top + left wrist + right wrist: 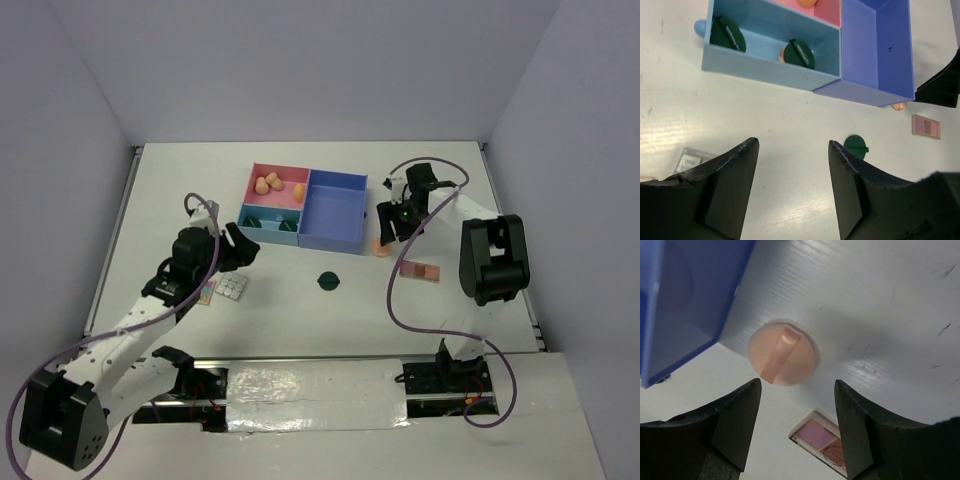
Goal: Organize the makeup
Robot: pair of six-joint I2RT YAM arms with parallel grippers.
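Observation:
Several peach sponges [268,184] lie in the tray's pink compartment. Two dark green puffs [727,33] [799,53] stand in its light blue compartment. A third green puff [327,281] lies loose on the table and shows in the left wrist view [856,146]. A round peach puff [782,354] lies by the purple compartment's corner, just ahead of my open right gripper [797,385]. A pink eyeshadow palette [822,440] lies below it. My left gripper [792,145] is open and empty over bare table. A clear palette [690,161] lies to its left.
The pink-and-blue tray [335,240] stands at the table's middle back; its big purple compartment [875,45] holds nothing. A second palette [207,293] lies beside the clear one [232,288], under the left arm. Grey walls close in the table on three sides.

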